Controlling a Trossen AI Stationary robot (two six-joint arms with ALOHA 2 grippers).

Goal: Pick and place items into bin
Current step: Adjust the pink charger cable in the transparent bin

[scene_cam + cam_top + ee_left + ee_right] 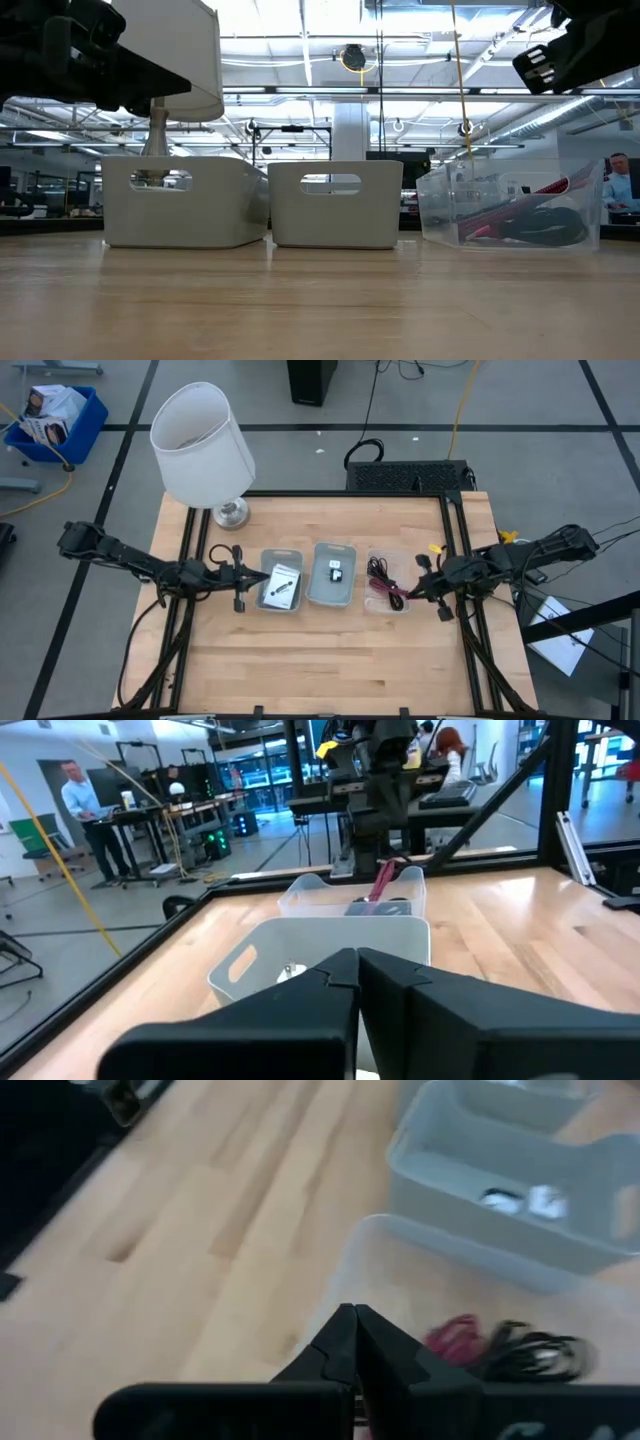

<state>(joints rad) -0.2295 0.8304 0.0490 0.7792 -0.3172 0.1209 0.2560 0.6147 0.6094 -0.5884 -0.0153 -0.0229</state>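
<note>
- You have three bins in a row across the middle of the table (320,660) in the high view: a grey bin (281,585) left of centre, a second grey bin (332,573) at centre, and a clear bin (389,586) just right of centre.
- The red-and-black cable bundle (388,586) lies inside the clear bin; in the low view you see it through the clear wall at the right of the frame (525,218).
- A white packet (283,584) with dark contents lies in the left grey bin.
- In the centre grey bin you can see a small black piece and a small white piece (335,570) close together; the right wrist view shows two small white shapes there (525,1202), too blurred to name.
- Your left gripper (238,577) hangs at the left edge of the left grey bin, centre-left of the high view; its fingers (330,982) are pressed together with nothing between them.
- Your right gripper (425,591) sits at the right rim of the clear bin, centre-right of the high view, above the cable bundle; its fingers (350,1345) are likewise pressed together and empty.
- The white lamp (202,445) stands at the upper left of the table, well apart from both grippers.
</note>
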